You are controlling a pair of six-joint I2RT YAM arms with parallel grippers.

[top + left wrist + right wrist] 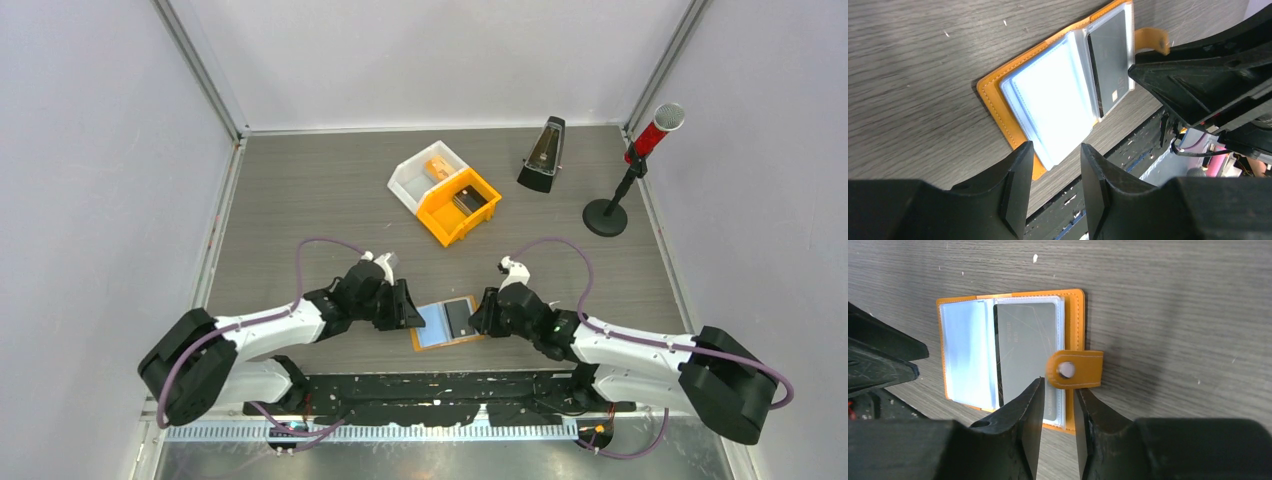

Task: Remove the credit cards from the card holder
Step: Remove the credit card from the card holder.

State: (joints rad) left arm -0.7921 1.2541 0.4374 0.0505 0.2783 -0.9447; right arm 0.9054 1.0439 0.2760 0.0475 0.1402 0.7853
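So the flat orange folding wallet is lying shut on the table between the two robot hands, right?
Not quite. The flat orange folding card holder does lie on the grey wood-grain table between the left gripper and the right gripper, but it is open, not shut. The right wrist view shows its clear plastic sleeves spread out and its small snap tab undone.

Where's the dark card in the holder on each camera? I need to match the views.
Top external: the dark card is low centre, in the right half of the open card holder, between the arms.
Left wrist: upper right, in a clear sleeve.
Right wrist: centre, just left of the snap tab.
Shared landmark: the pale blue sleeves beside the card.
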